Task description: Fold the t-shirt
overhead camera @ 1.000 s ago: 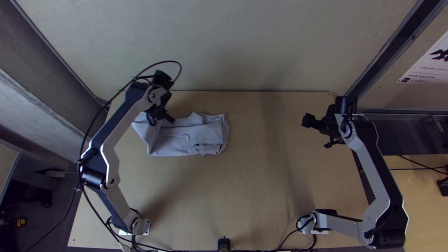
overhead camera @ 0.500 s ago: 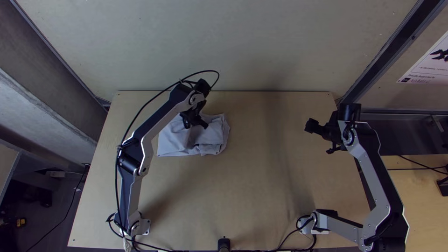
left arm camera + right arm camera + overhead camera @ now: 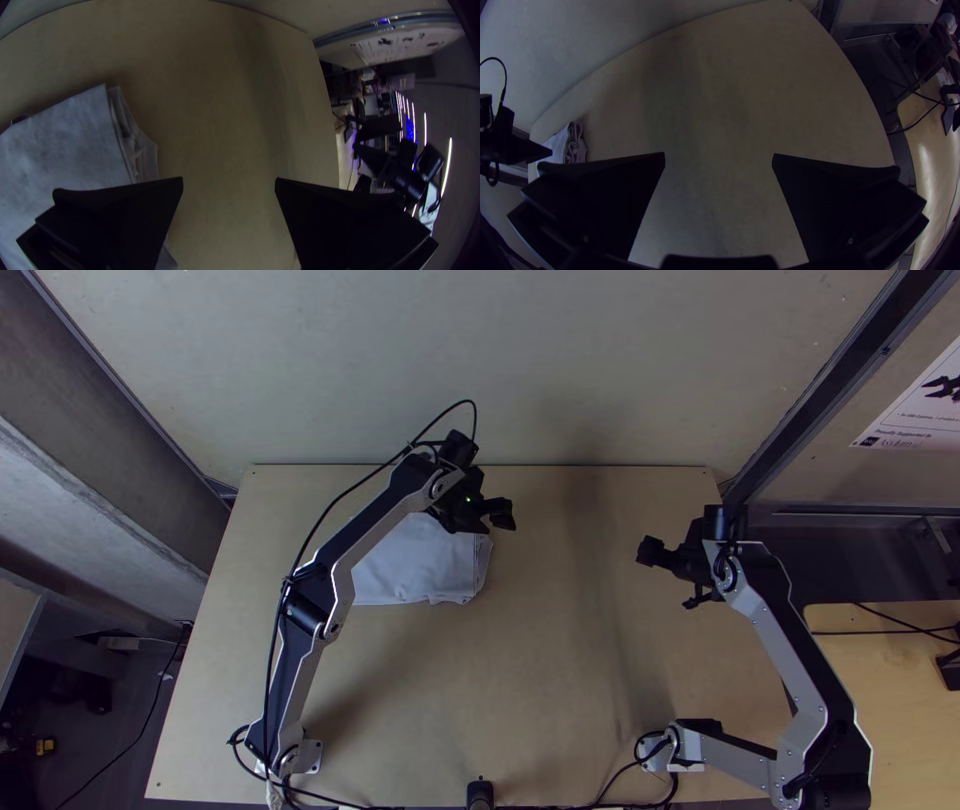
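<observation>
I had left pincer (image 3: pixel 229 182) and right pincer (image 3: pixel 718 157) spread, and judged the shirt (image 3: pixel 415 570) light, floppy, best grabbed through its layered edge (image 3: pixel 123 131).

Top view: high over the near edge of the surface (image 3: pixel 560 690), steeply down, widest. 2 wrist views: lower, nearer, angled down; left from mid-surface, right from the right side. All 3 share the shirt's (image 3: pixel 420 570) right end.

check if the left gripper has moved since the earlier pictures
Yes: in the top view, the left gripper has moved rightward, farther from the left edge of the table.
</observation>
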